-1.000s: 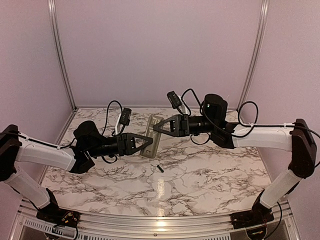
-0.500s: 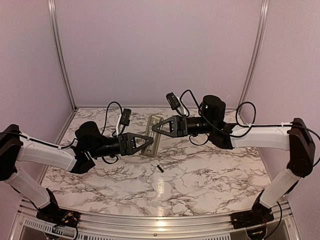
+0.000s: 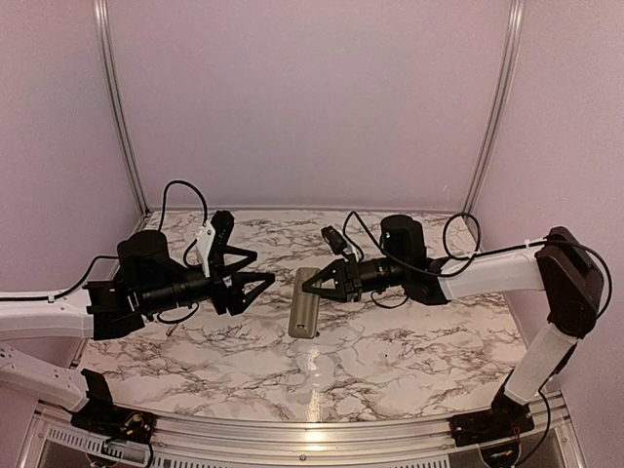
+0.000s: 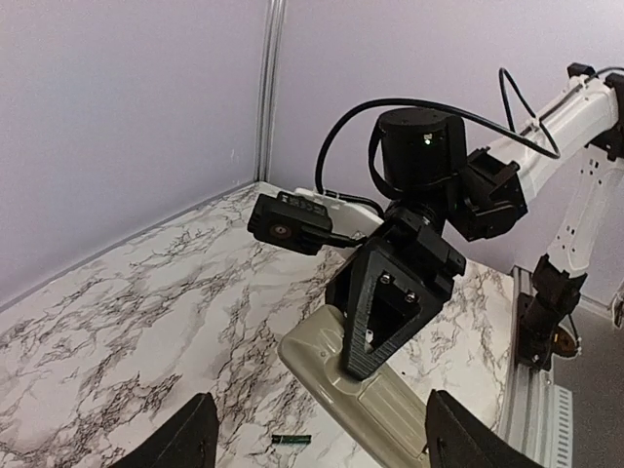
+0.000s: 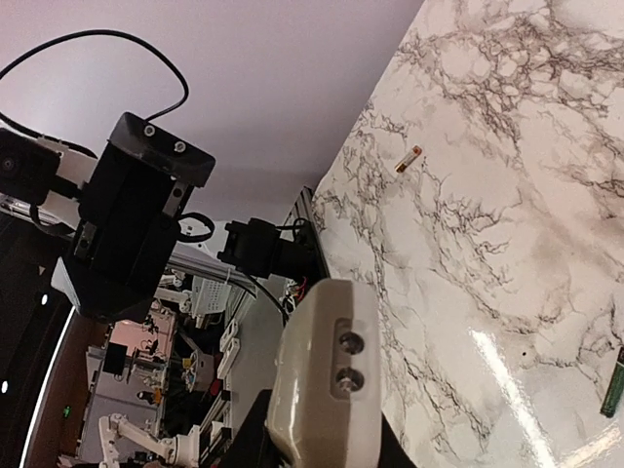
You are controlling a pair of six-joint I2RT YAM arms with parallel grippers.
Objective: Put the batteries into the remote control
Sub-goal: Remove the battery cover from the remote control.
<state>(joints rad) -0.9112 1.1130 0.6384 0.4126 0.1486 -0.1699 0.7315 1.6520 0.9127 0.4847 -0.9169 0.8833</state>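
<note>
Right hand (image 3: 307, 289) is clamped on the far end of the remote control (image 3: 303, 320); the jaws pinch its long edges, with the arm reaching in from 3 o'clock.

The remote sits mid-desk with its long axis running 12 to 6 and the grey-beige back upward; buttons are not in view. My reading is that it is pinned back-up so the battery bay faces the other arm, and gripped at one end so the rest of the back is free. From the left wrist view the near end looks ribbed; I cannot tell whether a cover is on or off, nor whether the remote rests flat on the desk (image 3: 390, 361) or is lifted a little.

Left hand (image 3: 261, 271) is spread wide and carries nothing; its fingers (image 4: 195, 439) frame the bottom of its own camera view with the remote, marble and a small dark piece between them. It hangs at 9 o'clock of the remote, well apart, pointing toward it.

One battery (image 5: 409, 159), brownish, lies loose on the marble out at 9 o'clock of the remote, near the left arm and behind its open hand. A dark slim piece (image 4: 291, 440) lies just beside the remote's near end; possibly the second cell, but too small to be sure.

Judgement: nothing is loaded yet; the free hand must fetch a cell before anything goes in.
</note>
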